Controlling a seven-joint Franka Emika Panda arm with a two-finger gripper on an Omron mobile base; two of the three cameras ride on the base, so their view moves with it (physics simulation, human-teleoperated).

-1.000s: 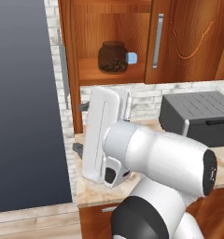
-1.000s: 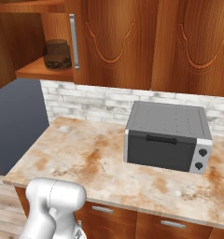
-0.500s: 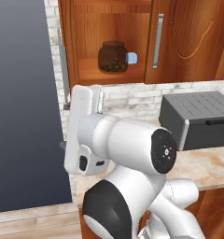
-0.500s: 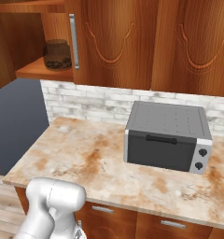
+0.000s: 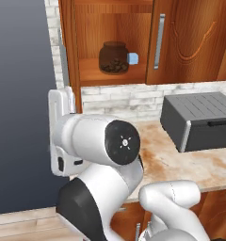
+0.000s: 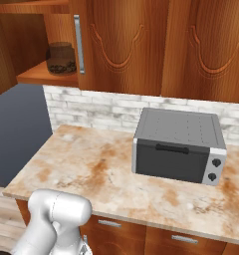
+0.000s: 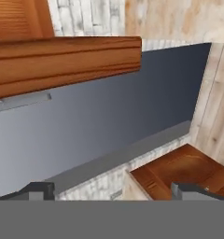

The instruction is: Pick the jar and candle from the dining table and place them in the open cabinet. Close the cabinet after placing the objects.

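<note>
Kitchen wall run: marbled counter (image 6: 91,169) under a brick backsplash, a grey toaster oven (image 6: 179,144) sitting on it, a dark tall appliance panel (image 5: 20,108) at the left.

The cabinet (image 5: 82,33) above the counter stands open on its left bay. The jar (image 5: 113,57) is already on the inner shelf, upright, dark lumps showing through the glass; a small pale-blue cube (image 5: 133,58) sits just beside it on the right. From the right base view the jar (image 6: 61,59) sits close to the shelf's front edge.

The pale-blue cube on the shelf is the candle, so by my reading that half of the job is done.

The arm (image 5: 100,141) is folded low and turned toward the left. In the hand view the jaws stand wide apart with nothing between the fingertips (image 7: 37,190); ahead lie the dark panel and the edge of a wooden door (image 7: 62,58).

Advice: keep the jaws wide and empty while you turn away. Swing the elbow clear of the open door. When you return, close the cabinet door.
</note>
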